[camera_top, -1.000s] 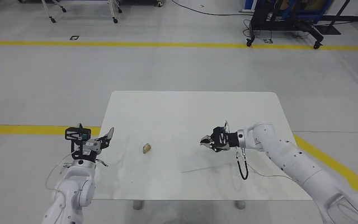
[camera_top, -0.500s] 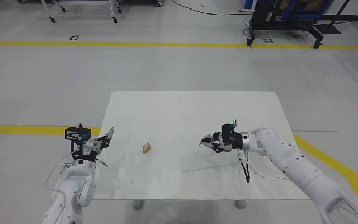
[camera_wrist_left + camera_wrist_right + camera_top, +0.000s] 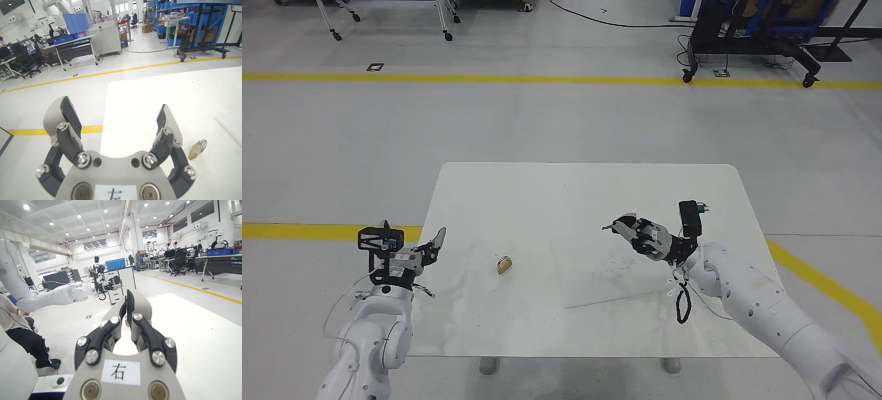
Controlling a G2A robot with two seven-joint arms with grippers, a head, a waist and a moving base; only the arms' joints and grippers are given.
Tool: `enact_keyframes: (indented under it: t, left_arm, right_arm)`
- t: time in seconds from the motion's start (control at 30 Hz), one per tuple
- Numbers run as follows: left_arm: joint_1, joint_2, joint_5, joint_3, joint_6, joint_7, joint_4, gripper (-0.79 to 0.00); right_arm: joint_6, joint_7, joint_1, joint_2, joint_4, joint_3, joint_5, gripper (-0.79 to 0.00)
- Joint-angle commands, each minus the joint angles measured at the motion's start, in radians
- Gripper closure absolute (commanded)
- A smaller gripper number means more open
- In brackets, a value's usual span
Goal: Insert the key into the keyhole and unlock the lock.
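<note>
Spotted the lock (image 3: 504,265) lying flat on the white table (image 3: 572,190), toward the left front part, brass body with a silver shackle. Found the left gripper (image 3: 434,250) hanging over the table's left edge, fingers spread wide and empty, near the lock but not touching it. Caught the right gripper (image 3: 614,226) above the table right of the middle, well apart from the lock, tips aimed toward it. Saw those fingers pressed together at the tips in the right wrist view; couldn't tell whether a key sat pinched in there, way too tight. Could glimpse the lock through the slit lower down between the fingers. Noticed a black cable (image 3: 679,300) dangling under the right arm too.
</note>
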Motion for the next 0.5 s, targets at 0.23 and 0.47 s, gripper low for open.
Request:
enact_keyframes:
  t: [0.23,0.47]
  left_arm:
    - [-0.124,0.015,-0.755,0.002,-0.570,-0.333,0.077,-0.785]
    - [-0.453,0.019,-1.528,0.228,-0.518,-1.010,0.304,-0.785]
  right_arm:
    - [0.000,0.069,-0.020,-0.015,0.007,-0.003,0.121,0.000]
    - [0.000,0.194,0.012,-0.074,0.024,-0.065,0.396,0.000]
